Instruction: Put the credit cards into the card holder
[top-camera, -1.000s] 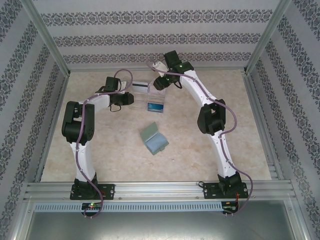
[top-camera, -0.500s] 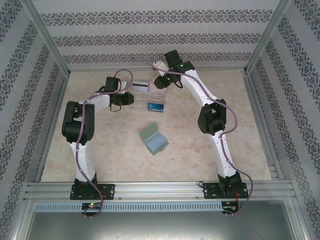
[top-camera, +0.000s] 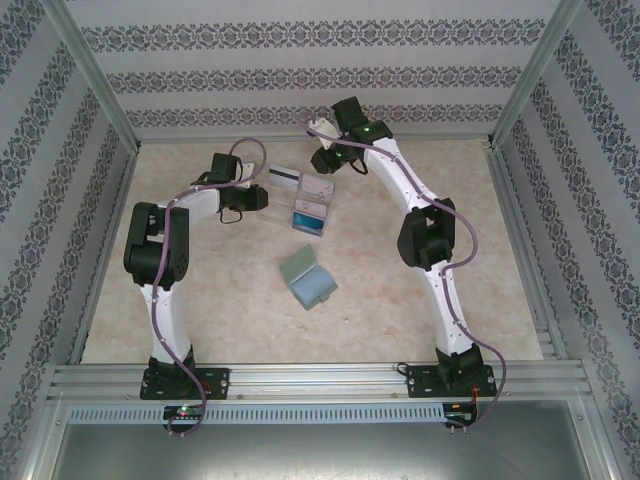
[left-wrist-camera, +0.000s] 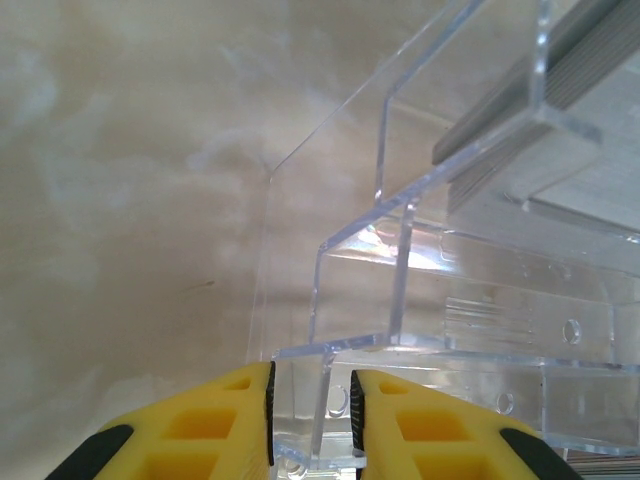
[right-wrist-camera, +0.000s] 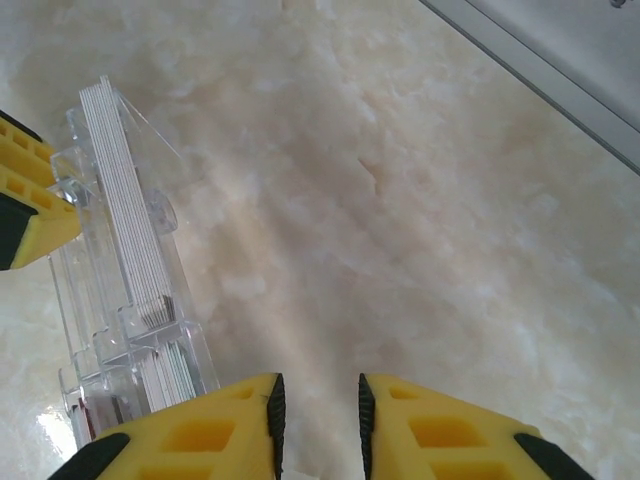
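The credit cards stand in a clear plastic tray (top-camera: 296, 203): a white-grey one with a black stripe (top-camera: 284, 178), a pale pink one (top-camera: 318, 186) and a blue one (top-camera: 310, 216). The grey-green card holder (top-camera: 307, 279) lies open on the table, nearer the arms. My left gripper (top-camera: 262, 197) (left-wrist-camera: 310, 378) is at the tray's left side, shut on a clear tray wall (left-wrist-camera: 322, 400). My right gripper (top-camera: 322, 160) (right-wrist-camera: 315, 388) hovers behind the tray, jaws a little apart with nothing between them. Card edges (right-wrist-camera: 125, 220) show to its left.
A metal frame rail (top-camera: 310, 140) runs along the back, close behind the right gripper. Patterned walls (top-camera: 40, 200) close the sides. Bare marble-look table (top-camera: 220, 300) surrounds the card holder.
My right gripper has drawn back from over the tray toward the rear and its jaws have narrowed; the pink card now shows. The left arm has stayed put.
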